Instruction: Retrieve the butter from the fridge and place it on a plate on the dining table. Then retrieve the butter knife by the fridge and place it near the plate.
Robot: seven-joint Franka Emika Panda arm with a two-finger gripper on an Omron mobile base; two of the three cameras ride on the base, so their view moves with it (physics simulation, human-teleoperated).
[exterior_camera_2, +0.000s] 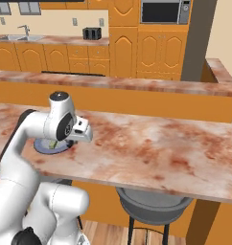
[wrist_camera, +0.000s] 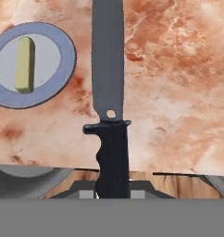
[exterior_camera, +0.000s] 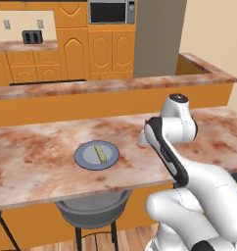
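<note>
Upper left of the hand view, butter [wrist_camera: 25,65] lies lengthwise on the plate [wrist_camera: 63,46]; the pincer [wrist_camera: 112,192] clamps the knife [wrist_camera: 108,69], blade pointing up-frame over the bench [wrist_camera: 178,92].

butter [wrist_camera: 25,64]: pale yellow | plate [wrist_camera: 58,76]: blue-grey | butter knife [wrist_camera: 109,115]: grey blade, black handle

One blue-grey plate [exterior_camera: 86,158] is seen on one marbled dining table [exterior_camera: 37,162], with one butter [exterior_camera: 100,153] stick on it. One butter knife [wrist_camera: 108,83] is counted. Three grey stools [exterior_camera: 93,210] are tucked under the table. One microwave [exterior_camera: 110,12] and one toaster [exterior_camera: 32,37] are seen behind.
</note>
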